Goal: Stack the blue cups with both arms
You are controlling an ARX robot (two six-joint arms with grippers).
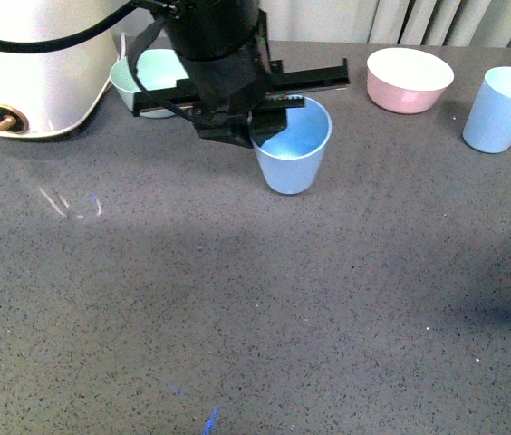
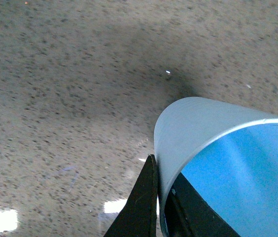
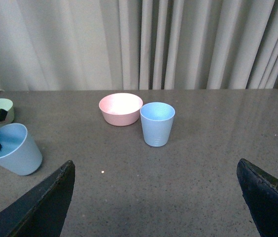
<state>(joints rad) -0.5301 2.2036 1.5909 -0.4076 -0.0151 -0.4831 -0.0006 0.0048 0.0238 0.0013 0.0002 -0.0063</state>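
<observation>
My left gripper is shut on the rim of a light blue cup, one finger inside and one outside; the cup tilts slightly at the table's middle back. The left wrist view shows the same cup pinched between the black fingers. A second blue cup stands upright at the far right; the right wrist view shows it ahead of my right gripper, which is open, empty and well short of it. The held cup also shows in the right wrist view.
A pink bowl stands at the back between the two cups. A mint-green bowl sits behind my left arm. A white appliance fills the back left corner. Grey curtains hang behind the table.
</observation>
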